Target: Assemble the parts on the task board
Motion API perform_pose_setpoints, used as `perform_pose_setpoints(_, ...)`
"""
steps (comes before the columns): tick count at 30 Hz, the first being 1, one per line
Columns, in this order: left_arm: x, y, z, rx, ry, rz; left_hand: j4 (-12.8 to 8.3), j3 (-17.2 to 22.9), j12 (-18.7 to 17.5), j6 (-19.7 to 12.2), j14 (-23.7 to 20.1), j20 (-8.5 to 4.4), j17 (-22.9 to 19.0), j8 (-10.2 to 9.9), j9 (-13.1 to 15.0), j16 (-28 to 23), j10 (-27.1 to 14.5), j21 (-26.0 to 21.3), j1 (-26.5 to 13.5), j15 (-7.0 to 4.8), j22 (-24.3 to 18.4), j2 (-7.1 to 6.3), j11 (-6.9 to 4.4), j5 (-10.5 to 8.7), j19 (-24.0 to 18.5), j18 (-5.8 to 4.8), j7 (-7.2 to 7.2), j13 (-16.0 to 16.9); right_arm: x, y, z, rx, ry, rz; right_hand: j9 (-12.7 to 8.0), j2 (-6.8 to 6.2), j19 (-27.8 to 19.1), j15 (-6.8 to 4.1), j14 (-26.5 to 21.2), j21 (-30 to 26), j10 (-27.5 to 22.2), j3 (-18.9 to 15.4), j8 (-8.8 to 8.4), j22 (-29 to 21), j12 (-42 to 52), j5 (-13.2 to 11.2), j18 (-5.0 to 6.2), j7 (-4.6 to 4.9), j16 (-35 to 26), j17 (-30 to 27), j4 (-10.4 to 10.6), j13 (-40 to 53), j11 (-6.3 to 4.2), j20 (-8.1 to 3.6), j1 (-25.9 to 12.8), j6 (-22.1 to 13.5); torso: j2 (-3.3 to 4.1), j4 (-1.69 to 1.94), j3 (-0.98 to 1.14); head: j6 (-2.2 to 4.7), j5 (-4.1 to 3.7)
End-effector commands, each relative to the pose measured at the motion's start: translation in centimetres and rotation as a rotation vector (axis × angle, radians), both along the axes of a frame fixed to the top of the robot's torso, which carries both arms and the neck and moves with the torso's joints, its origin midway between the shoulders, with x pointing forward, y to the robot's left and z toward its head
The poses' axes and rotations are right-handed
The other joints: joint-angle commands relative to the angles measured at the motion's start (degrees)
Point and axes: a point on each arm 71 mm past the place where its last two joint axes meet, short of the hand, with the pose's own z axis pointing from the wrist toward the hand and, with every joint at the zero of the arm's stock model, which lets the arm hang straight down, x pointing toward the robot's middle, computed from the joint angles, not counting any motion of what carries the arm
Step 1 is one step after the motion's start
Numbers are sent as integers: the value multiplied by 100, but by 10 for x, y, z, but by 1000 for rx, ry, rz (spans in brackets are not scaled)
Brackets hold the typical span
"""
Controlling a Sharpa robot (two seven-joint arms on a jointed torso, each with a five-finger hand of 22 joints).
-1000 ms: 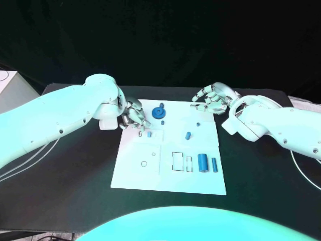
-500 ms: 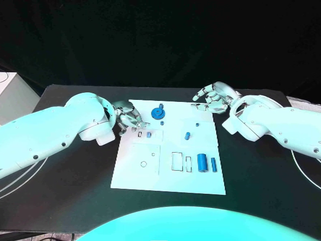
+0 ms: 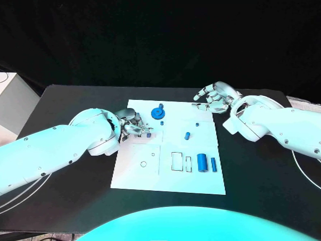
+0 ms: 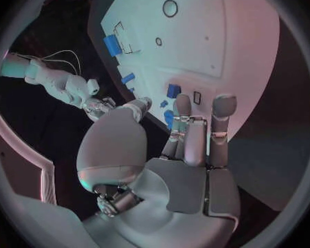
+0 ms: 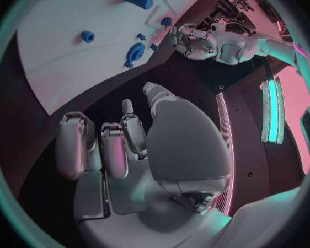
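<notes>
The white task board (image 3: pixel 142 175) lies in the middle of the black table. My left hand (image 3: pixel 135 124) hovers at the board's far left edge, fingers stretched out over it and holding nothing; the left wrist view shows a small blue block (image 4: pixel 174 90) just past the fingertips (image 4: pixel 223 102). A blue gear-like piece (image 3: pixel 158 113) stands near the far edge. A short blue cylinder (image 3: pixel 188 135), a longer cylinder (image 3: pixel 202 161) and a blue bar (image 3: pixel 214 164) lie on the right half. My right hand (image 3: pixel 212 99) floats at the far right corner, fingers apart and empty.
A white box (image 3: pixel 5 98) stands off the table's left side. The board carries rectangular recesses (image 3: pixel 178 161) and a small round hole (image 3: pixel 144 163) in its near half. Bare black table (image 3: pixel 73 201) surrounds the board.
My left arm has swung down toward the near side and its hand has turned, staying at the board's far left edge. The right arm and the parts have not moved.
</notes>
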Motion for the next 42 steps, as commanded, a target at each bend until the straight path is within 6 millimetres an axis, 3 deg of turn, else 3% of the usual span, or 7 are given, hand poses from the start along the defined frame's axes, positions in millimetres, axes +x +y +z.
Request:
perform_pose_setpoints(1,2,0,-1,44,-37,-2,4,-35,26,60,76,-5,177,58,10,29,18,42,-51,-53,12,6,-44,-29,33,36,-3,-12,-1,1,1,-4,-14,14,9,-2,195,9,491,-26,-6,-14,36,719,21,37,38,8,-26,1138,-7,292,4,17,-55,-37,2,7,-2,0,-11)
perform_pose_setpoints(12,5,-7,-8,64,-6,-19,-2,-72,51,102,80,-28,181,198,33,42,26,48,-42,-79,25,23,-77,-27,44,33,-43,-23,-1,2,0,-5,-9,18,9,-2,195,9,491,-26,-6,-14,36,719,21,37,38,8,-26,1138,-7,292,4,17,-55,-37,2,6,-10,0,-13)
perform_pose_setpoints(42,3,-15,-19,75,69,-58,-13,-41,89,102,75,-66,177,406,51,59,14,73,220,-116,73,59,-118,16,65,22,-87,-47,-2,2,-3,-7,1,20,10,1,196,8,492,-26,3,-9,40,720,29,39,38,7,-24,1142,-8,298,3,16,-51,-34,-2,8,-3,0,-28)
